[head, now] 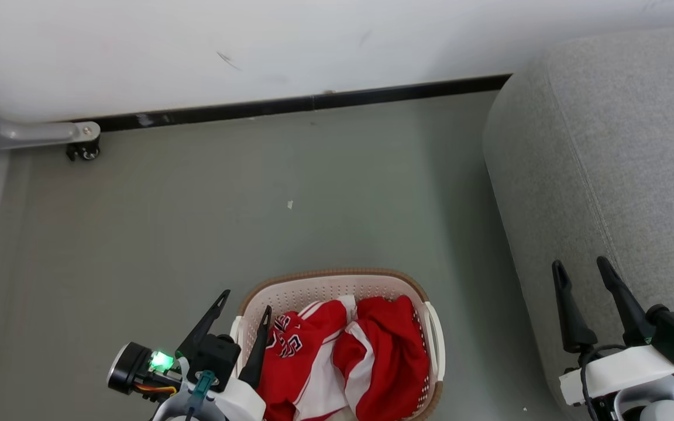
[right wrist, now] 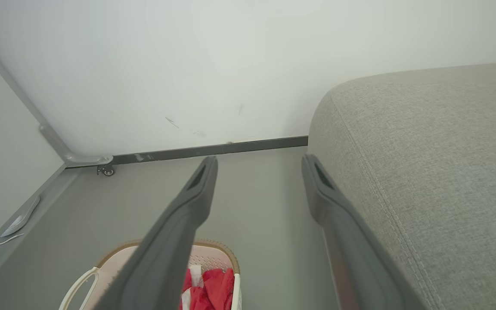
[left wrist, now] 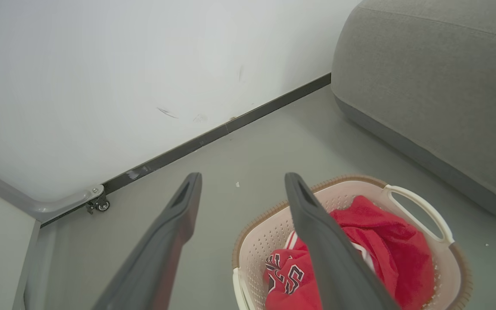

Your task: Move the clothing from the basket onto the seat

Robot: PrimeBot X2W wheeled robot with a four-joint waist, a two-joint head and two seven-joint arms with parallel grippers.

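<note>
Clothing point(head: 343, 356) heaped in basket point(head: 337, 279) on grey floor point(head: 255, 204), near the seat point(head: 623, 146); white wall point(head: 313, 41) with dark baseboard point(head: 290, 106) behind. Left gripper point(head: 247, 300) spread, empty, by basket's left rim. Right gripper point(head: 580, 262) spread, empty, at seat's edge.

A home-like living-room corner is suggested by the grey upholstered seat point(head: 606, 175) at the right, the laundry basket point(head: 325, 290) of clothing point(head: 384, 345) on the floor point(head: 196, 234), and a white wall point(head: 313, 47) with dark skirting point(head: 313, 104).

Head looks down; wrists (lower) share basket point(head: 325, 290).
</note>
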